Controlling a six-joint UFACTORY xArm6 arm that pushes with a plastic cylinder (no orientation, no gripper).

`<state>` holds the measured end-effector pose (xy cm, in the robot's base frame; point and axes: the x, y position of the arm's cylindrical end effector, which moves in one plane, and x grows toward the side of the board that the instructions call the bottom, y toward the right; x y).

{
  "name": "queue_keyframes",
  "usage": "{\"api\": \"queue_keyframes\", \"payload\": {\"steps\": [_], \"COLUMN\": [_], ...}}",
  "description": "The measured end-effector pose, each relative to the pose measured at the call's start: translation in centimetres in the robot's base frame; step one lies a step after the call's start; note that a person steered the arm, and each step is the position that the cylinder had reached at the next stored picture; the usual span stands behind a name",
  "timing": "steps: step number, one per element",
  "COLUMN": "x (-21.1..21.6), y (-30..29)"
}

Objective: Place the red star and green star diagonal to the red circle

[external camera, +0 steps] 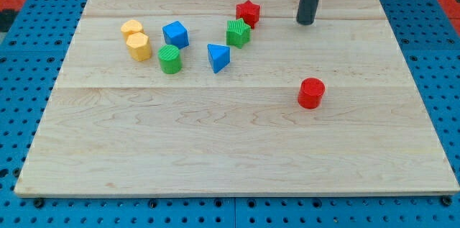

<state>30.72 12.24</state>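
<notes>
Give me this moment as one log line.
my tip: right of red star, not touching | green star: beside red star | red circle: alone, lower right

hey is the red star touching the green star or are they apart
Touching, or very nearly. The red star sits just above and right of the green star, with no board showing between them.

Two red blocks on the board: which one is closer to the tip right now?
The red star, at the view's top, just left of my tip. The red circle sits alone, farther off toward the view's bottom. The star also touches the green star.
</notes>
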Motion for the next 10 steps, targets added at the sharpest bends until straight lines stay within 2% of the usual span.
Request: {"api": "queue_keyframes", "payload": {"steps": [1, 2, 3, 4, 5, 6, 7, 8, 10], "x": [0.0, -1.3, -4.1, -6.6, -6.6, -6.6, -8.9, -7.1, -2.5], "y": [-4.1, -1.2, -3.1, -8.9, -16.8, -21.7, -9.5, 0.9, -9.3]}}
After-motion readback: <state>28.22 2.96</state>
